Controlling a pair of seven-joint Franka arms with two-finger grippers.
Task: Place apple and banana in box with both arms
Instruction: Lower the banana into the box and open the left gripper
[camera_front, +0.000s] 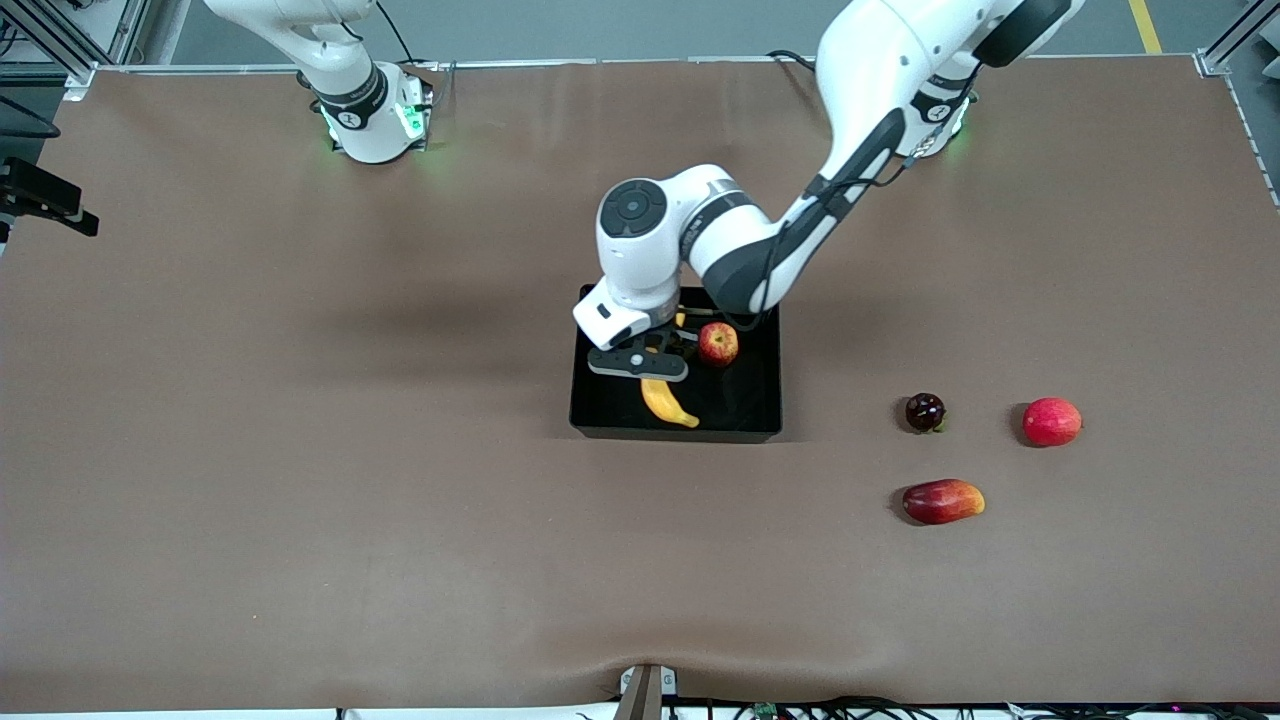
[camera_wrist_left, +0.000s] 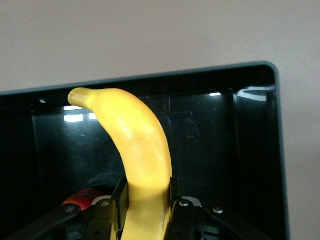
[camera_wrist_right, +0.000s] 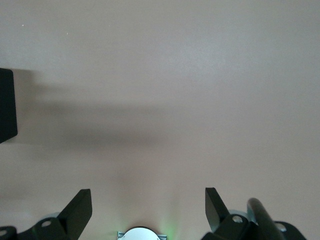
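Observation:
The black box (camera_front: 745, 405) sits mid-table. The red-and-yellow apple (camera_front: 718, 343) lies inside it, toward the robots' side. My left gripper (camera_front: 655, 375) is above the box, shut on the yellow banana (camera_front: 668, 403), whose free end points toward the front camera and hangs well above the box floor. In the left wrist view the fingers (camera_wrist_left: 120, 197) press both sides of the banana (camera_wrist_left: 140, 145), with the box wall (camera_wrist_left: 250, 70) around it and a bit of red showing beside the fingers. My right gripper (camera_wrist_right: 148, 197) is open and empty, held over bare table near its base.
Toward the left arm's end of the table lie a dark round fruit (camera_front: 925, 411), a plain pinkish-red round fruit (camera_front: 1051, 421) and a red-and-yellow mango-like fruit (camera_front: 943, 501), nearer to the front camera than the box.

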